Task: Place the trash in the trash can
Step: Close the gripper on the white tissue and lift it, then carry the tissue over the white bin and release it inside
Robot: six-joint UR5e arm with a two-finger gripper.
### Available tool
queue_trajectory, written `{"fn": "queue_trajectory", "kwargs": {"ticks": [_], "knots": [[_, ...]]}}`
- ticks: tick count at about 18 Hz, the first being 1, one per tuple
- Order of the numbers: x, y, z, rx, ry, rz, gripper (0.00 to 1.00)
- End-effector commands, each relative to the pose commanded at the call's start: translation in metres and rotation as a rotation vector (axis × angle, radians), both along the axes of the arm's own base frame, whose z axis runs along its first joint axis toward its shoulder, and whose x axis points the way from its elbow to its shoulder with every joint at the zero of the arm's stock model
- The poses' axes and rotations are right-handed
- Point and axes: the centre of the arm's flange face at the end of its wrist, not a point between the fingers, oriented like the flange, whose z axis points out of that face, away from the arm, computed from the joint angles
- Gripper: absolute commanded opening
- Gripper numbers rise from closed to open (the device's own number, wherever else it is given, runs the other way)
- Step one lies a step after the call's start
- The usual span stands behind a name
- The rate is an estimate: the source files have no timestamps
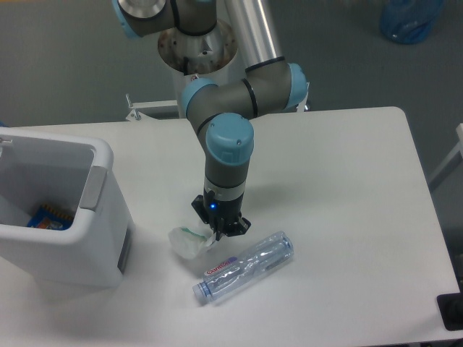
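We see the gripper [219,230] pointing straight down, low over the table [347,188], its fingers drawn close together around the right edge of the crumpled white wrapper [187,240]. The wrapper bulges out to the left of the fingers, and we cannot tell whether it rests on the tabletop or hangs just clear of it. A small blue light glows on the gripper body above the fingers.

Just to the right and a little nearer to us lies the crushed clear bottle [244,267] with its red-and-white label, flat on the table and set at a slant, its capped end toward the lower left. It lies just beside the wrapper, and we cannot tell whether the two touch.

Further left stands the trash can [101,217], upright at the table's left edge, near the wrapper but apart from it. Inside it we see a small blue and orange packet [49,217] lying on the bottom.
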Motion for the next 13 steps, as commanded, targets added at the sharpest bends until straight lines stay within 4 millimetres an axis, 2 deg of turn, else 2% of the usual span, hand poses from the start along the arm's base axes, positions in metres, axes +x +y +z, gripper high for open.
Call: {"fn": "queue_trajectory", "kwargs": {"ticks": [3, 9, 11, 13], "knots": [[-0.010, 0.003, 0.018, 0.073, -0.040, 0.054, 0.00], [-0.036, 0.013, 0.109, 0.298, -0.095, 0.171, 0.00], [-0.030, 0.013, 0.135, 0.364, -0.119, 0.169, 0.00], [-0.021, 0.013, 0.146, 0.400, -0.146, 0.156, 0.00]]}}
